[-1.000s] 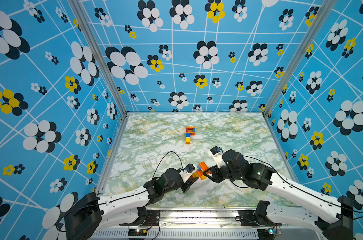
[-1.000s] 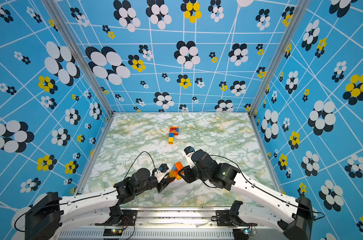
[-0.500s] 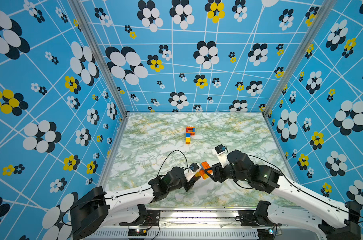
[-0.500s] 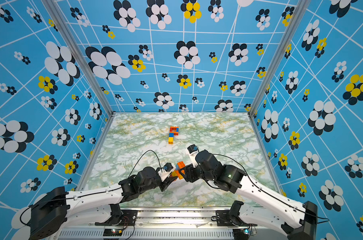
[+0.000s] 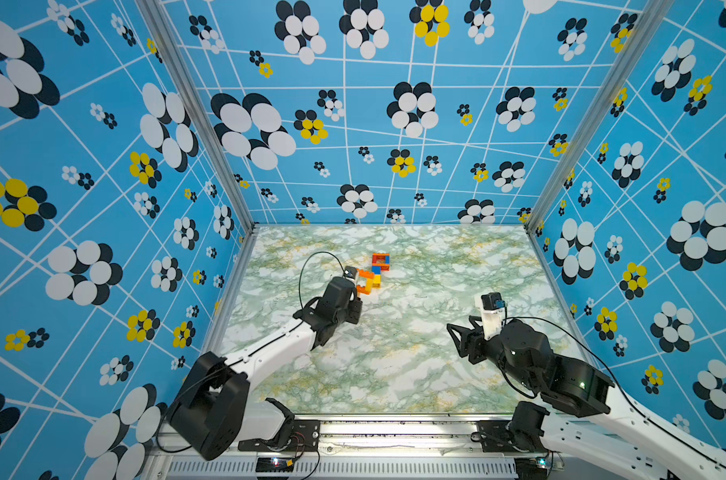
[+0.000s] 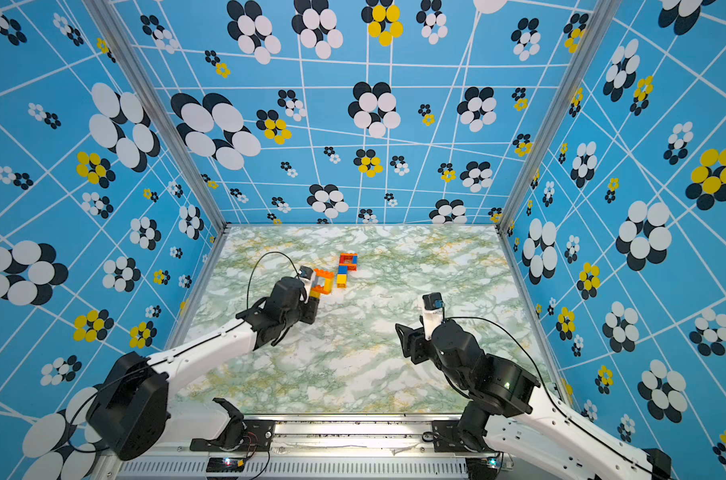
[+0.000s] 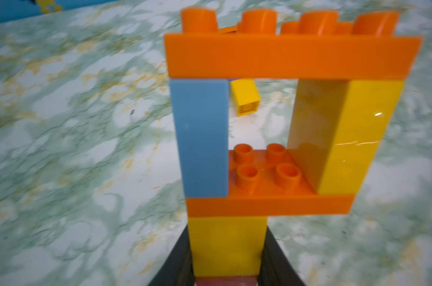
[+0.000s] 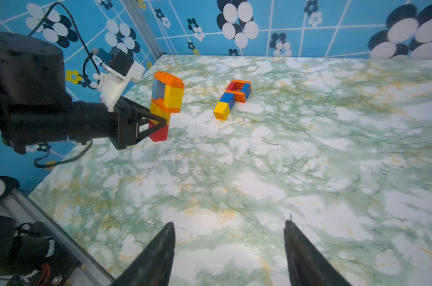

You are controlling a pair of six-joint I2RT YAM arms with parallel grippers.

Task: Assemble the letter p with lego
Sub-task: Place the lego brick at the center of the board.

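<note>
My left gripper (image 7: 227, 250) is shut on the yellow stem of a P-shaped lego piece (image 7: 272, 123). That piece has orange plates, a pale blue and a yellow side, and a red foot. It is held upright well above the table, toward the back left in both top views (image 5: 366, 281) (image 6: 324, 282). A second lego assembly (image 5: 380, 265) (image 8: 234, 96) of orange, red, blue and yellow bricks lies flat just behind it. My right gripper (image 8: 229, 227) (image 5: 457, 334) hangs open and empty over the right side of the table, far from both.
The green marbled table (image 5: 394, 361) is walled by blue flowered panels on three sides. A metal rail (image 5: 394, 428) with the arm bases runs along the front edge. The left arm (image 5: 278, 345) stretches diagonally across the front left.
My right gripper has opened, let go of the lego piece and drawn back to the right. My left gripper has carried the piece away from the front, toward the second assembly.
</note>
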